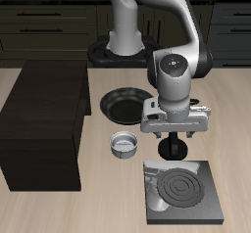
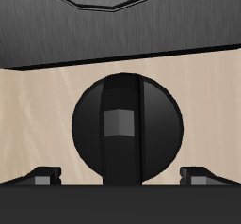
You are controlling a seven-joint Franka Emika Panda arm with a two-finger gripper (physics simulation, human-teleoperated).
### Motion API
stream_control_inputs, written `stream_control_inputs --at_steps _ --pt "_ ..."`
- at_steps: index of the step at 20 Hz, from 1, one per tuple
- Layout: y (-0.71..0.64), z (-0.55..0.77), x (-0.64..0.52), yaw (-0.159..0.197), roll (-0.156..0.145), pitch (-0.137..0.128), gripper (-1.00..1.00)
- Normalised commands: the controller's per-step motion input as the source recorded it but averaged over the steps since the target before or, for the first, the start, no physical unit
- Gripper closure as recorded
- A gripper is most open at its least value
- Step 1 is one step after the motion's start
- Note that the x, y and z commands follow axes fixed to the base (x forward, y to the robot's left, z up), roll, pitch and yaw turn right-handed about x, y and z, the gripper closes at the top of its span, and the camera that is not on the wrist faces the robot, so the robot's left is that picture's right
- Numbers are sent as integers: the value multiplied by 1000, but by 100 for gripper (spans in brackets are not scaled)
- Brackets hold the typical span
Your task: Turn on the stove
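The hand (image 1: 175,149) hangs low over the back edge of the stove (image 1: 183,192), which lies flat near the counter's (image 1: 49,208) front edge. Just behind the hand sits a round black frying pan (image 1: 125,104); a small grey bowl (image 1: 124,144) rests beside it, with a strip of bare counter between bowl and stove. Past the bowl stands a dark boxy cabinet (image 1: 42,124), well apart. The stove is a dark grey square plate with a spiral ring burner. In the wrist view its round dark knob (image 2: 126,131) lies between the finger pads (image 2: 43,177), which stand spread wide and touch nothing.
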Motion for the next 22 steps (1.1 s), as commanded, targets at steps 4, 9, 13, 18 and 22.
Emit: stream_control_inputs --at_steps 4,9,13,18,22 --pt "-79 -205 -77 -11 -13 15 -100" --pt "-103 -207 -36 -1 -6 14 -100" --pt "-32 -328 -111 -3 -3 34 -100" --pt "192 -233 -212 10 85 12 100" --pt "13 93 -133 -14 35 -27 100"
